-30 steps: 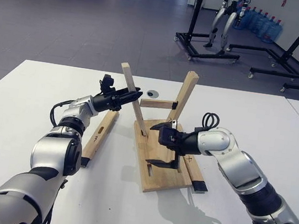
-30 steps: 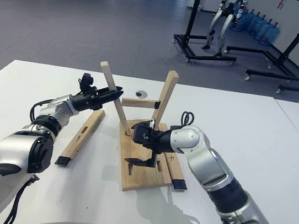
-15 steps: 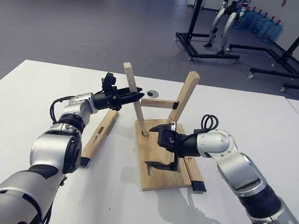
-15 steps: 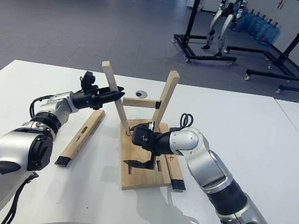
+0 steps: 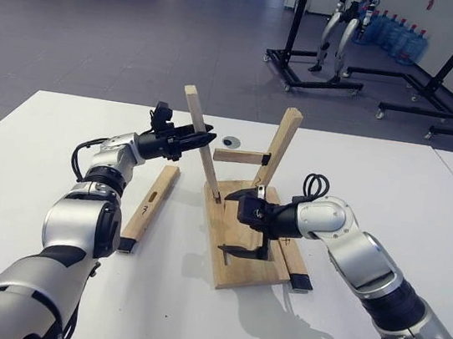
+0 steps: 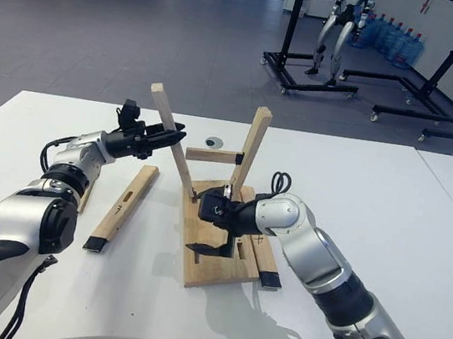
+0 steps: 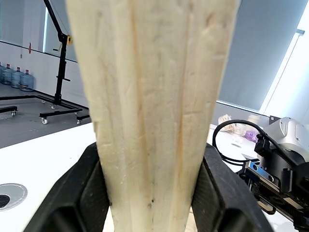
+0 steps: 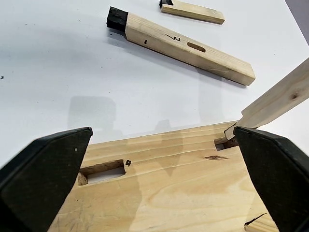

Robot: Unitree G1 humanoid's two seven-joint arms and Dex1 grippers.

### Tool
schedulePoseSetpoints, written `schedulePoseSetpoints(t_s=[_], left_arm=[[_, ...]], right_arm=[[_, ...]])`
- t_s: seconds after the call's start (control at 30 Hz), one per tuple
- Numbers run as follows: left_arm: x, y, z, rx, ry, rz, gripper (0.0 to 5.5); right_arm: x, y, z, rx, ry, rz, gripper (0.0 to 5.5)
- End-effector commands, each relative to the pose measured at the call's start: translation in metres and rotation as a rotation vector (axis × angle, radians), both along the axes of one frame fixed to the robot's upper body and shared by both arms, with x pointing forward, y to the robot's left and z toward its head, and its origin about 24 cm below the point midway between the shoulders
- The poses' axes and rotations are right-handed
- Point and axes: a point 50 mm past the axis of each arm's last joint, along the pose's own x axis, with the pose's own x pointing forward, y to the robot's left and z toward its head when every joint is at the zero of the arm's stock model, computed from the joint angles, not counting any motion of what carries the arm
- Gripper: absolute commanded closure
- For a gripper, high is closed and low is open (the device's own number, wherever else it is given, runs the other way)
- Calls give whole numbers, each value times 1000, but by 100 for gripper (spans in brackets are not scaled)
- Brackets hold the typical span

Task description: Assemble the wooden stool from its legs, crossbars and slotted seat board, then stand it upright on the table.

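Snugly around leg (image 5: 211, 173), left end effector (image 5: 202, 138)

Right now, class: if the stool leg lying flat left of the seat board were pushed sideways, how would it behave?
The loose leg looks like solid, square-edged timber, so it would probably stay stiff and slide rather than roll. Its black end cap may grip the table, so it could pivot about that end.
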Motion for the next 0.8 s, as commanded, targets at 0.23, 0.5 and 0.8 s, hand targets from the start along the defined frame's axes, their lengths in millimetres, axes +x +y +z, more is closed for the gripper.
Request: schedulePoseSetpoints(t_s=[0.23,0.5,0.8], left_arm=[[2,-1,1,-8,9,23,348],[1,-12,-1,24,-6,-30,348],[2,-11,-4,49,-7,5,348]], right_arm=[[0,3,0,2,7,12,10],[-2,4,-1,8,10,5,10],[-4,5,-2,11,17,0,10]])
